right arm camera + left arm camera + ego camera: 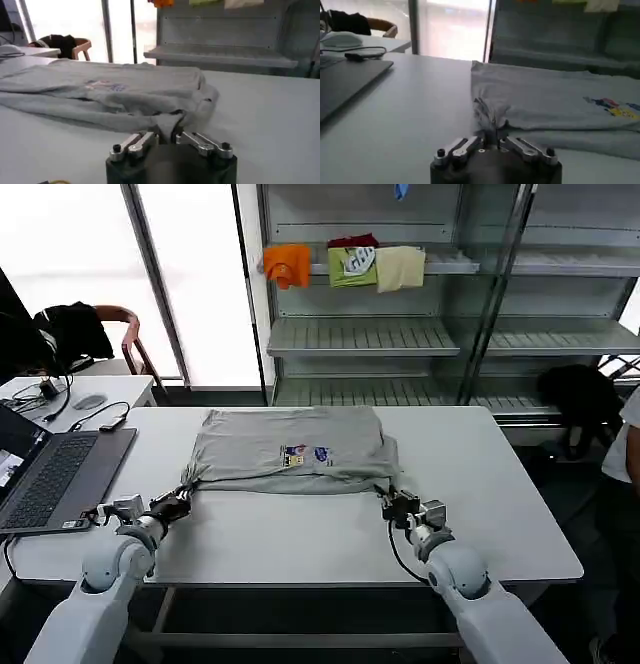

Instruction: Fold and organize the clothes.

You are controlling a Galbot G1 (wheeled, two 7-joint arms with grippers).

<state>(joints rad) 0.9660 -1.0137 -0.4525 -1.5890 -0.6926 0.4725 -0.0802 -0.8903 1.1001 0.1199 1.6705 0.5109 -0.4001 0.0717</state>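
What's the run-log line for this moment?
left pincer: shut on shirt corner | right pincer: shut on other corner | shirt on table

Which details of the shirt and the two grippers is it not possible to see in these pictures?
- Grey shirt: chest print too small in the head view, blurred in the wrist views.
- Shirt's underside: hidden against the table.
- Left gripper and right gripper: fingertips buried in cloth folds.

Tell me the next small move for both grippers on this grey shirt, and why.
Probably pull both corners apart and toward the near edge. The left gripper and right gripper are each shut on a near corner of the grey shirt, which lies flat, print up, on the white table. Equal pulling should keep the fold straight.
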